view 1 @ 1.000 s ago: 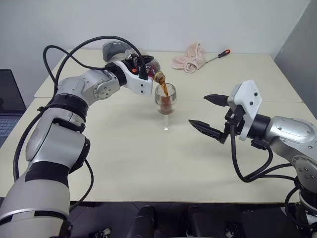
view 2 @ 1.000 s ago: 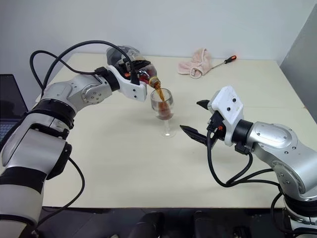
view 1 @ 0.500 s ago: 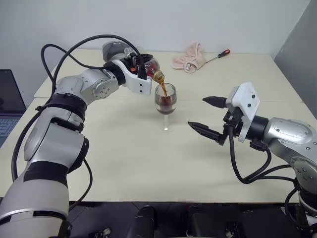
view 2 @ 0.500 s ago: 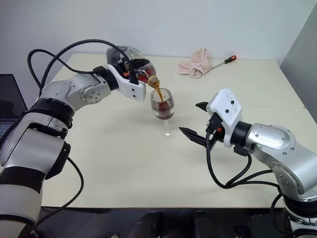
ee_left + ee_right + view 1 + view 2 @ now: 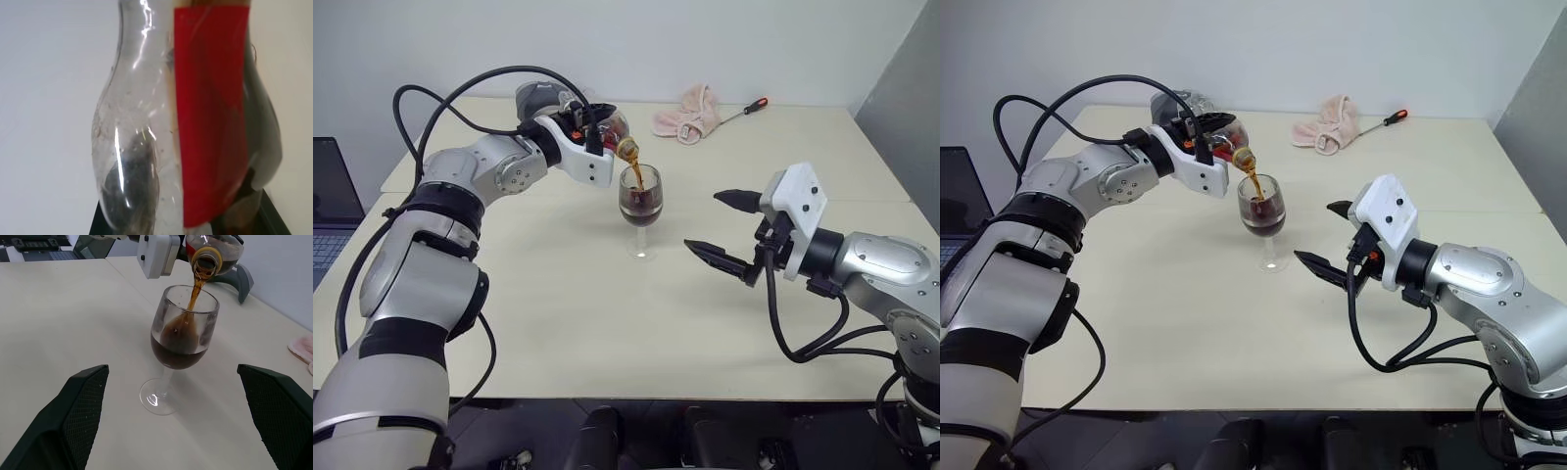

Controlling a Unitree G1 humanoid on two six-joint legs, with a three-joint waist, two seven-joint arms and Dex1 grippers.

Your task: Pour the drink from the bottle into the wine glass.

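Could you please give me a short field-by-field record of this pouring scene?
left claw: shut on the small clear plastic bottle with red label, tipped over the glass
drink: dark brown stream falling from the bottle's mouth
clear stemmed wine glass: upright on the pale table, bowl partly filled
right claw: open, beside the glass, holding nothing
far side of table: pink cloth, orange-handled screwdriver
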